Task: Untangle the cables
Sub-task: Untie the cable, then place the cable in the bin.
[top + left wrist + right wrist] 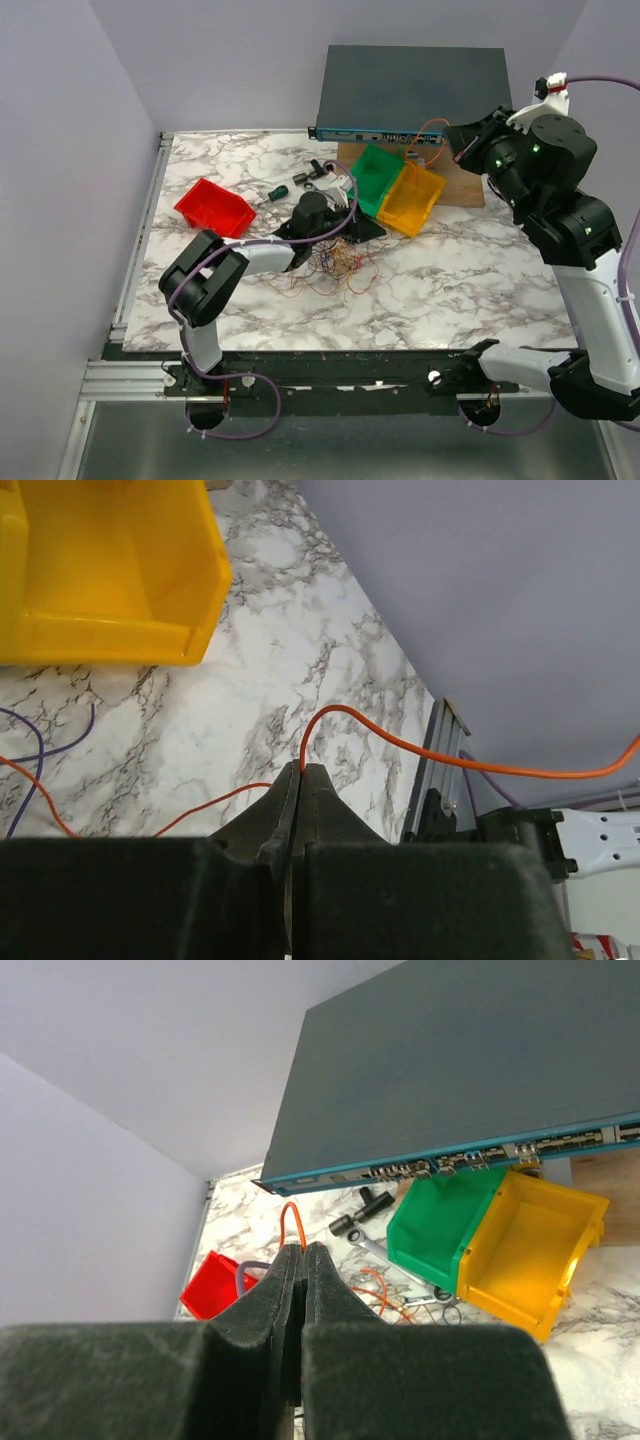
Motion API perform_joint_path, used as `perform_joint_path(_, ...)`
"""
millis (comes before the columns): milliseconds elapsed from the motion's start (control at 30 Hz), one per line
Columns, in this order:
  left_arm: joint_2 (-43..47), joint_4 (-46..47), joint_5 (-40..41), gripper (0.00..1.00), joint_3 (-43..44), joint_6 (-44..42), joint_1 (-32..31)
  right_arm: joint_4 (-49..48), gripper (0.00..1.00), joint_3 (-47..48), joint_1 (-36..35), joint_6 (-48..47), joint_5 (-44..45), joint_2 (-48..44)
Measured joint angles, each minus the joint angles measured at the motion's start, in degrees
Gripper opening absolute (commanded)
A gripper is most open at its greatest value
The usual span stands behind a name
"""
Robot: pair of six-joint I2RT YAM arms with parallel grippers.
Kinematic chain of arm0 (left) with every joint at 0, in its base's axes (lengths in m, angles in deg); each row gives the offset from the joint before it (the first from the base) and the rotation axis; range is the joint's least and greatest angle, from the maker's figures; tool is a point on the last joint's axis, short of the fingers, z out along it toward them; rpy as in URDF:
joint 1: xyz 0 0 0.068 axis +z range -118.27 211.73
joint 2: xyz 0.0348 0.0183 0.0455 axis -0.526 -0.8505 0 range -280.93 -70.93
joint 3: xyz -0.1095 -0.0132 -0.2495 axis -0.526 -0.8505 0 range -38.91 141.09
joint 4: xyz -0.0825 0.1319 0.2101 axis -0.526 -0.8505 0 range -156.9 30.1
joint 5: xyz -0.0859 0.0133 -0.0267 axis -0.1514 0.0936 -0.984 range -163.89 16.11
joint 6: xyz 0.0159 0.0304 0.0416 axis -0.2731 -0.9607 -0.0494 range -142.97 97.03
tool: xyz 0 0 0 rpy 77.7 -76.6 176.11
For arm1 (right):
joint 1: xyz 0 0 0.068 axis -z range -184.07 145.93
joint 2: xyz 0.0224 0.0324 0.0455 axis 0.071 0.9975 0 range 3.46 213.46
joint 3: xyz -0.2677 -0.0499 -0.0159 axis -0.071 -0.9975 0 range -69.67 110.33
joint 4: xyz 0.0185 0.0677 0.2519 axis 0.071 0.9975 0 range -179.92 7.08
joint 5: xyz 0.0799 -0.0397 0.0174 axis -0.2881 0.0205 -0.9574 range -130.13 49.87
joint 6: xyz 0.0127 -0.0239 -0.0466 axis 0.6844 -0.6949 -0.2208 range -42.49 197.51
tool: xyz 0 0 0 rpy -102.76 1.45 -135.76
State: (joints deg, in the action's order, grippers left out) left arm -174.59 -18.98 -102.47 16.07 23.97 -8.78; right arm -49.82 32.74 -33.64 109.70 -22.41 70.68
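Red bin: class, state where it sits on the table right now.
In the top view, the red bin sits on the left side of the marble table, just left of the small green-handled tool.

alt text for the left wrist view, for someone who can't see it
The left gripper is shut on a thin orange wire that loops up from the closed jaws and trails off right. Beyond it, a yellow bin sits on the marble table, upper left.
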Motion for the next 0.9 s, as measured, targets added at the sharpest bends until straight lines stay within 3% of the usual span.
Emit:
perform_joint_path(300,1.9,0.8,-4.2,0.0,0.8,0.2,0.0,-0.1,0.01,-7.9,0.0,-0.9,2.2,-4.1)
perform_joint_path(533,17.3,-11.8,-6.8,0.0,2.7,-3.6,0.0,-2.0,0.01,-26.5,0.0,-2.7,2.9,-10.4)
perform_joint_path(733,25.3,-20.2,-9.1,0.0,10.4,-6.8,0.0,-11.0,0.01,-42.1,0.0,-6.1,-11.1,-15.3)
perform_joint_path(900,25.4,-25.3,-11.6,0.0,12.0,-7.0,0.3,-18.5,0.01,-45.2,0.0,-8.3,-22.4,-16.1)
